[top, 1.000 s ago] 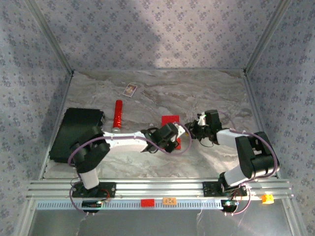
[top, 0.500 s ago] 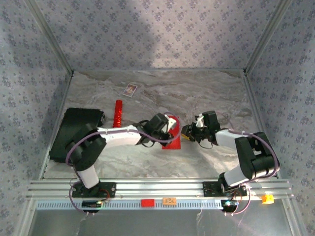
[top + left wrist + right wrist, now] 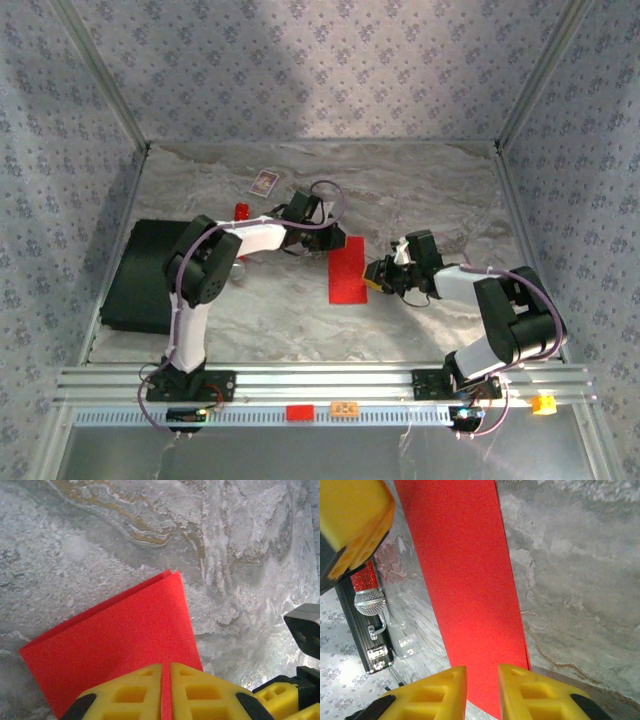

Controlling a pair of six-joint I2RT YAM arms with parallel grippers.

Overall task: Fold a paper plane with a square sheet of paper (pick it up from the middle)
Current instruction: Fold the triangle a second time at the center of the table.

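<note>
Top view, step: the square sheet of paper (image 3: pixel 347 269) lies on the tabletop (image 3: pixel 430 190) as a narrow doubled strip, so the first lengthwise fold looks done and is being pressed or held.
Top view, left end effector (image 3: pixel 322 228): sits at the strip's far left corner.
Top view, right end effector (image 3: pixel 376 274): sits just beside the strip's right edge, near its lower half.
Top view, change: a second ago both end effectors crowded over the paper near its middle; the left arm has since swung up and back, and the strip lies uncovered.
Left wrist view: the left end effector (image 3: pixel 166 692) has its yellow fingers (image 3: pixel 125 692) nearly closed just over the paper; the doubled layers run ahead of it.
Right wrist view: the right end effector (image 3: pixel 482 692) stands slightly parted over the strip's (image 3: pixel 465 575) near end; whether it grips the paper I cannot tell.
Next move: judging by this, the nose corners need folding, which calls for one end effector pinning the strip while the other lifts a corner.
</note>
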